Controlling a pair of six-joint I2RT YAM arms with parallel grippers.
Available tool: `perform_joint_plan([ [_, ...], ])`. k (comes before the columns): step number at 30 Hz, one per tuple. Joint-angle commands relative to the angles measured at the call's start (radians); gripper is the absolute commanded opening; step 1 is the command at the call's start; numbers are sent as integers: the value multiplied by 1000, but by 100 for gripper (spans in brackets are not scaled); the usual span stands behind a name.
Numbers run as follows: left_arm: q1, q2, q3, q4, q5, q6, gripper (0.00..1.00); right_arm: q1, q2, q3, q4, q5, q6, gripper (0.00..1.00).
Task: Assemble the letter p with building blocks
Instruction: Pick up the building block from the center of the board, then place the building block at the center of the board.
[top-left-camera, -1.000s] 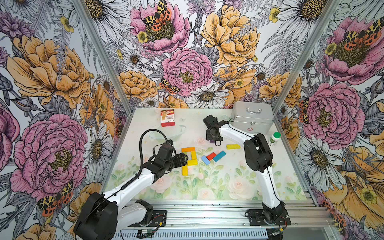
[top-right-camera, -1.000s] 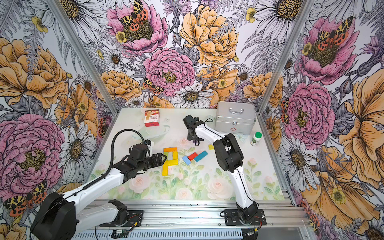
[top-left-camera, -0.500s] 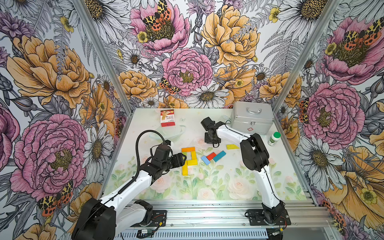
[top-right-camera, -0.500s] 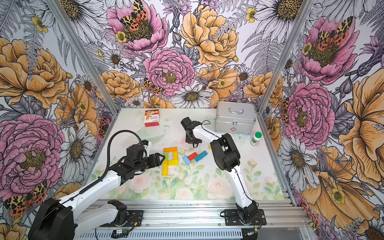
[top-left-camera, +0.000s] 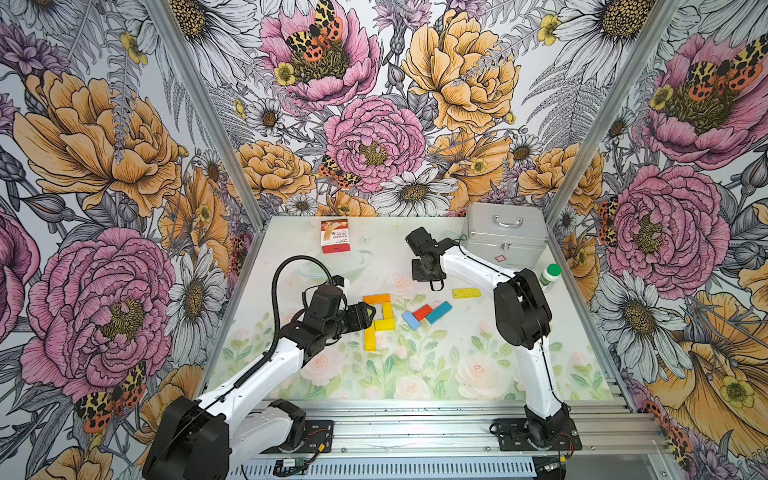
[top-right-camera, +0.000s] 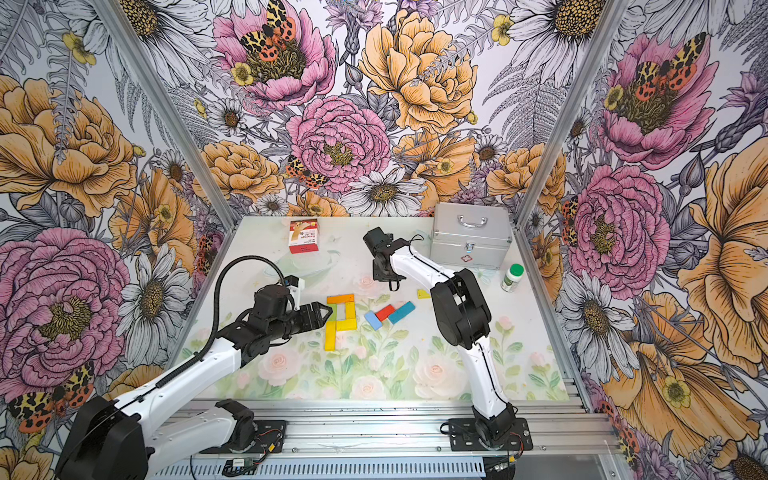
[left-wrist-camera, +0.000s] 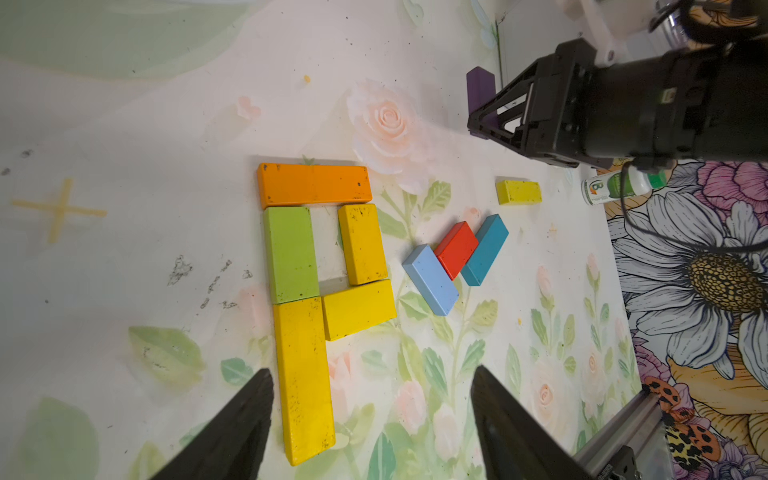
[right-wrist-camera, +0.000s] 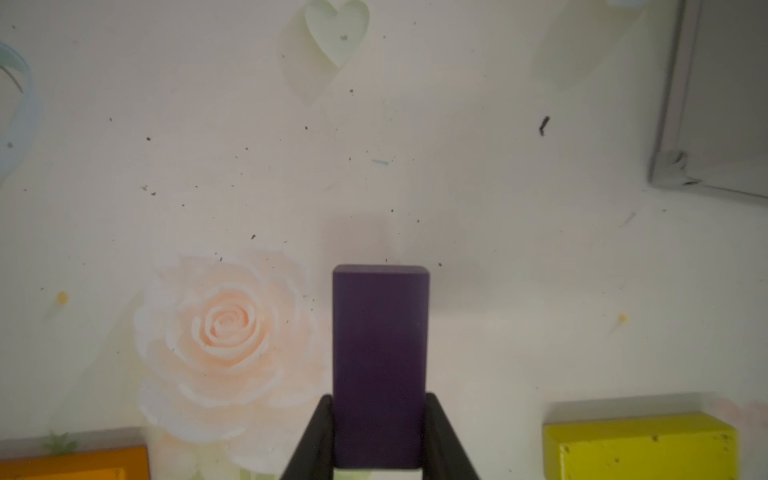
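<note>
Building blocks (top-left-camera: 384, 325) are lying on the table (top-left-camera: 457, 374) just ahead of the left end effector (left-wrist-camera: 372, 374), forming a P: an orange block (left-wrist-camera: 314, 184) across the top, a green block (left-wrist-camera: 291, 254) and a long yellow block (left-wrist-camera: 304, 378) making the stem, two shorter yellow blocks (left-wrist-camera: 362, 243) closing the loop. The left end effector is holding its jaws wide apart, with the stem's near end lying between its fingers (left-wrist-camera: 245, 419). Beyond the P from it, a light blue block (left-wrist-camera: 430, 279), a red block (left-wrist-camera: 456, 249) and a teal block (left-wrist-camera: 485, 249) are touching one another. The right end effector (right-wrist-camera: 379, 399) is gripping a purple block (right-wrist-camera: 380, 365) by one end, with a lone yellow block (right-wrist-camera: 640, 449) lying near it.
</note>
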Motion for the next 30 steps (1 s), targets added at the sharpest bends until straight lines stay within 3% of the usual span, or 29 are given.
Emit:
perform_joint_plan([
  [1, -38, 20, 49, -4, -36, 2, 76, -11, -178, -92, 13, 46, -38, 0],
  [9, -83, 34, 40, -3, -75, -33, 75, -76, -509, -522, 13, 15, -10, 0],
  [13, -88, 41, 21, -3, -62, -47, 74, -87, -609, -650, 13, -11, 24, 0],
  [19, -94, 53, -16, 6, -67, -70, 73, -117, -649, -765, 65, -48, 58, 0],
  [30, -96, 51, -31, 49, -55, -102, 73, -154, -575, -801, 101, -79, 28, 0],
])
